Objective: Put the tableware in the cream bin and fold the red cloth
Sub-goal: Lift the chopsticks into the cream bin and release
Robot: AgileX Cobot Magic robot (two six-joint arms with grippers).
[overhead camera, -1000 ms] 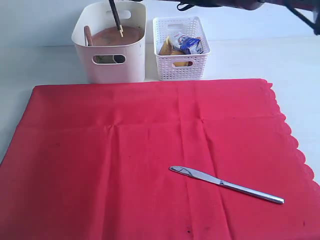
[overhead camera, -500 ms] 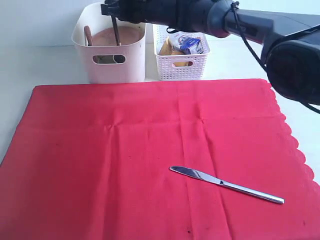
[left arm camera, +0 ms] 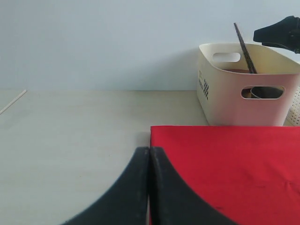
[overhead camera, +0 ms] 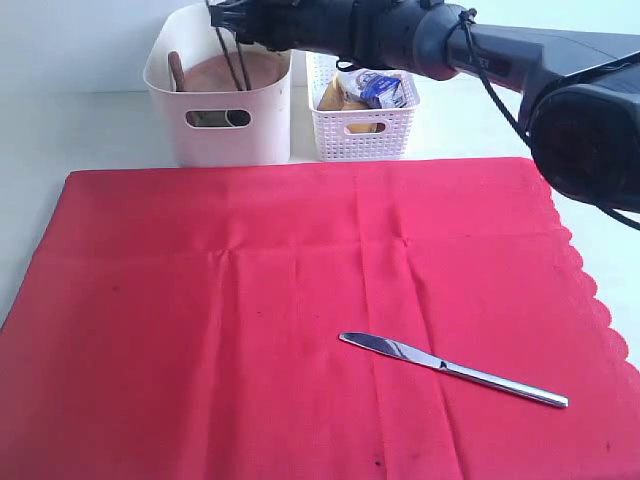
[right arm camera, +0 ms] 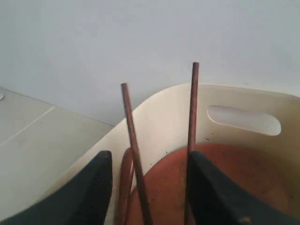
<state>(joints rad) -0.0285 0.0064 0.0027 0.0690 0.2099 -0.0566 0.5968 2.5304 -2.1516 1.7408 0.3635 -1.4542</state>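
The red cloth lies spread flat, and the steel knife rests on its front right part. The cream bin stands behind the cloth and holds the brown wooden plate, the wooden spoon and the dark chopsticks. My right gripper hovers over the bin, open; the two chopsticks stand loose between its fingers, leaning apart over the plate. My left gripper is shut and empty, held well above the table by the cloth's left edge. It does not show in the exterior view.
A white lattice basket with food items and a small carton stands right of the cream bin. My right arm stretches across the back from the right. Pale table surface lies left of the cloth.
My right gripper came in over the cream bin with the chopsticks, lowered them into it and opened. The chopsticks now stand apart, free of the fingers.
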